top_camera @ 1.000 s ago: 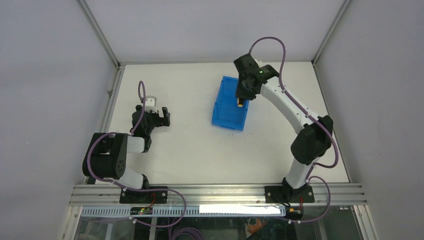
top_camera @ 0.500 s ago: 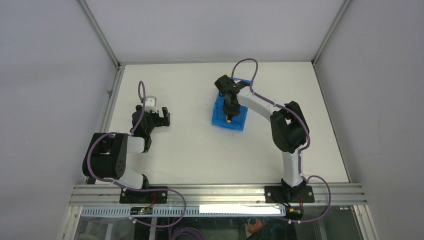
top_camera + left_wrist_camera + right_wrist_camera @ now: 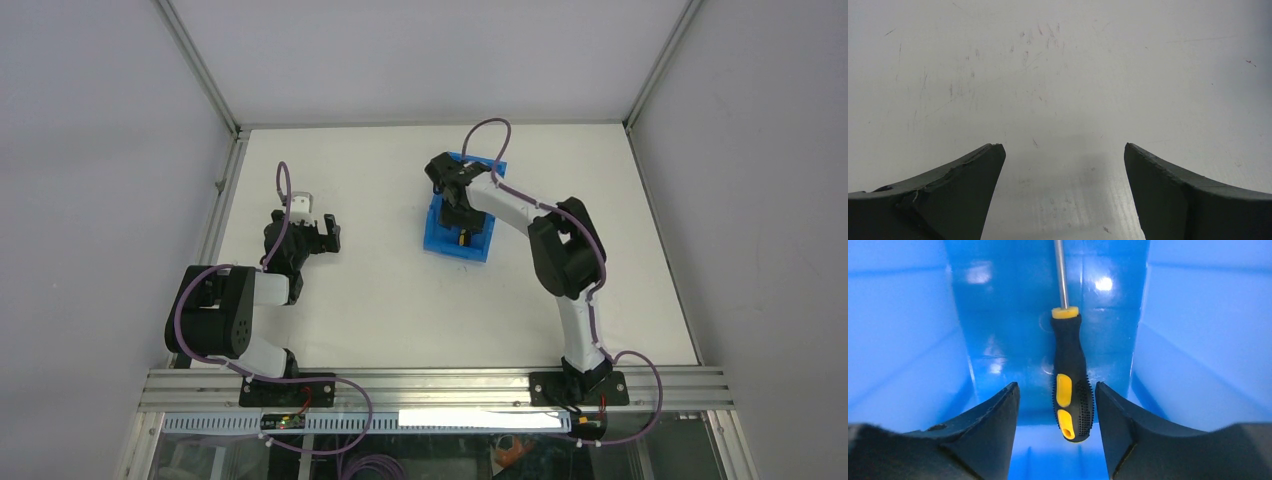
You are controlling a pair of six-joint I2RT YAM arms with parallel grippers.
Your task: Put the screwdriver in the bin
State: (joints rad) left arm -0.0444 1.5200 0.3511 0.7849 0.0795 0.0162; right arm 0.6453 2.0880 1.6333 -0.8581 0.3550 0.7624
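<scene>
Right wrist view: finds the screwdriver (image 3: pixel 1071 390) lying inside the bin (image 3: pixel 908 340), shaft pointing away, handle between the spread fingers of the right gripper (image 3: pixel 1056 384), with a clear gap on one side. Left wrist view: shows the left gripper (image 3: pixel 1063 146) parted wide over the scratched white table (image 3: pixel 1058 75).

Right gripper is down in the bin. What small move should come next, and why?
Probably lift the right gripper straight up out of the bin. Its jaws stand open around the screwdriver, which seems to lie on the bin floor, so the placing looks done. One finger sits close to the handle, so avoid swinging sideways.
</scene>
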